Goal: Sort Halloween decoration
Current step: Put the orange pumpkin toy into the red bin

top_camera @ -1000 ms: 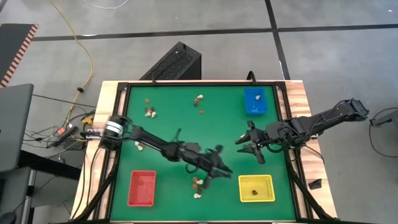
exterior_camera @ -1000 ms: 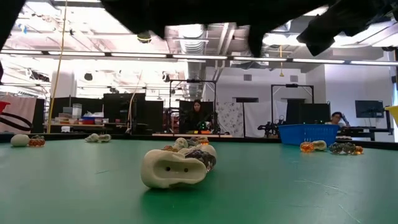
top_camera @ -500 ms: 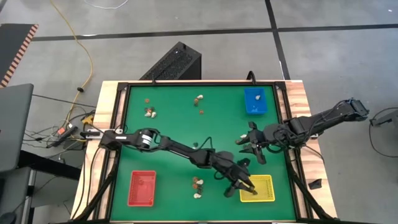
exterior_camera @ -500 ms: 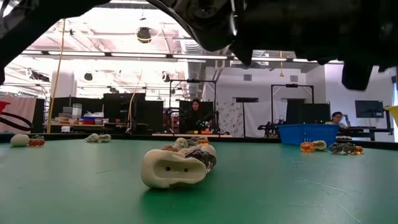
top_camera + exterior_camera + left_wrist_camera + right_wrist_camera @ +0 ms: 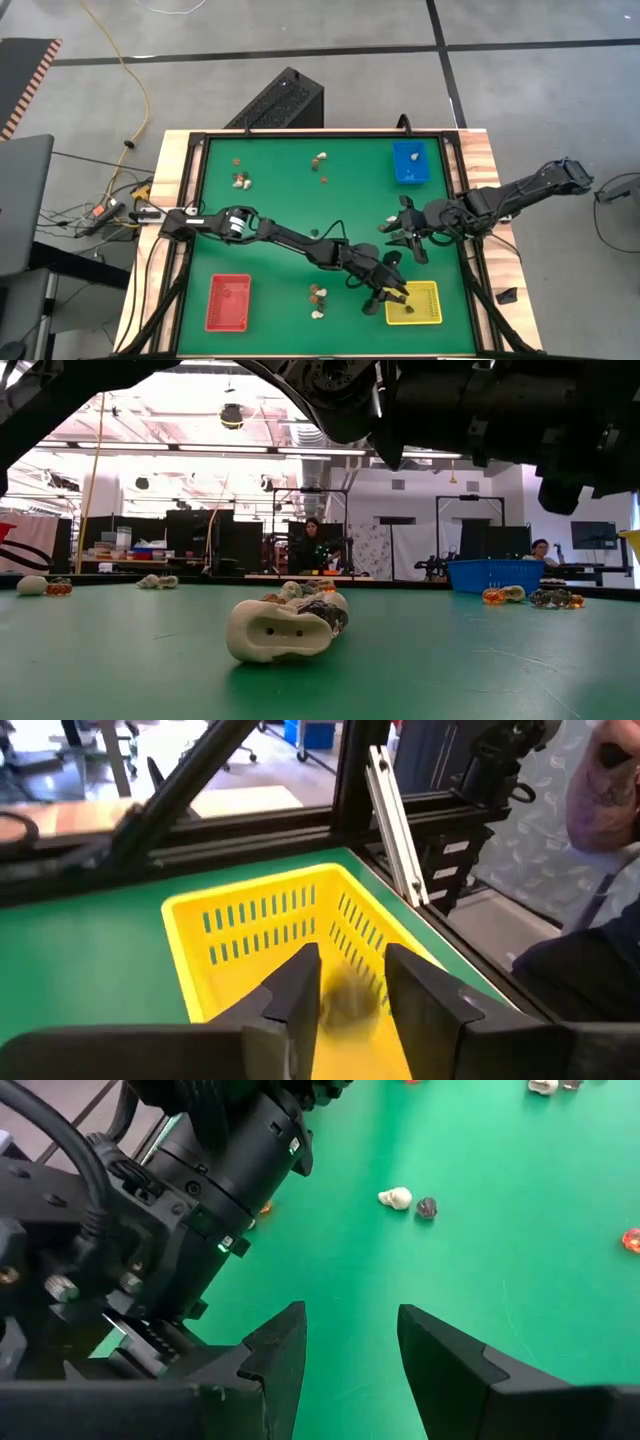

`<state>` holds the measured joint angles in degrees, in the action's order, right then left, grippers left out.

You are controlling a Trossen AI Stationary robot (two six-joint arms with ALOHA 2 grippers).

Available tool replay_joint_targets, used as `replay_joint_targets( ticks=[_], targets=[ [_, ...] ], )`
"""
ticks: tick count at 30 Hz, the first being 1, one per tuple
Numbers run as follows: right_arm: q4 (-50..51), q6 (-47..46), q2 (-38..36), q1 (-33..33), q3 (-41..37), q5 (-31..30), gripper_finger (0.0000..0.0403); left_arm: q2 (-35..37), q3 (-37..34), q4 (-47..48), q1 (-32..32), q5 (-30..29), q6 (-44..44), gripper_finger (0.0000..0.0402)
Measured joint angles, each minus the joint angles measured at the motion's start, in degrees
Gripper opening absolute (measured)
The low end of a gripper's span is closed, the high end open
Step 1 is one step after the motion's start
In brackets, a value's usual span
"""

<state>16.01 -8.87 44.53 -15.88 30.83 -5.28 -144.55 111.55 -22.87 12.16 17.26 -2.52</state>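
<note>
My left gripper [image 5: 395,293] reaches across the table and hangs over the yellow tray [image 5: 425,303], at its left end. In the left wrist view its fingers [image 5: 350,965] stand apart. A dark trinket [image 5: 348,1002] shows blurred in the gap, over the tray's floor. My right gripper [image 5: 405,240] hovers open over the mat's right side, with nothing between its fingers [image 5: 350,1340]. A small cluster of trinkets [image 5: 318,295] lies on the mat between the near trays. A cream one [image 5: 278,632] lies at its front.
A red tray [image 5: 228,302] sits near left and a blue tray [image 5: 410,163] far right. More trinkets lie at the far side [image 5: 240,180] [image 5: 320,158]. A black frame [image 5: 455,200] rims the green mat. People sit in the room beyond the table [image 5: 316,545].
My left gripper has swung from above the central cluster toward the table's right and near edges and sunk. It now hangs over the yellow tray's left end. In the last half second it has drawn back slightly. My right arm has sunk slightly.
</note>
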Motion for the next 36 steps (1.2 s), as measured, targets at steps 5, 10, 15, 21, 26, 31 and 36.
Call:
replay_joint_targets(
  ticks=[5, 10, 15, 21, 26, 31, 36],
  targets=[
    [0.02, 0.29, 0.0, 0.0, 0.02, 0.0, 0.0189, 0.0, 0.0, 0.25, -0.8, 0.51, 0.11, 0.014],
    [0.02, 0.34, 0.01, 0.0, 0.01, -0.02, 0.0189, 3.33, -0.04, 10.86, -1.88, 4.85, 2.81, 0.015],
    [-1.9, 0.29, 0.13, 0.35, 0.28, -1.74, 0.0189, 11.7, 0.07, 34.95, -2.04, 1.62, 7.99, 0.0148],
    [-1.73, 0.53, 1.51, 0.63, 0.04, -1.03, 0.0189, 17.54, -0.51, 64.6, 0.07, -9.94, 8.11, 0.0144],
    [-1.82, 2.35, 2.76, 0.62, 0.04, -1.05, 0.0189, 19.14, -4.92, 73.81, 2.67, -13.09, 1.97, 0.0144],
    [-2.33, 4.18, 3.58, 0.96, 0.04, -1.05, 0.0189, 20.37, -9.48, 73.64, 4.41, -10.29, 0.72, 0.0144],
    [-3.21, 4.27, 4.24, 0.93, 0.02, -1.03, 0.0189, 20.48, -9.84, 73.06, 5.59, -10.0, 1.22, 0.0144]
  ],
)
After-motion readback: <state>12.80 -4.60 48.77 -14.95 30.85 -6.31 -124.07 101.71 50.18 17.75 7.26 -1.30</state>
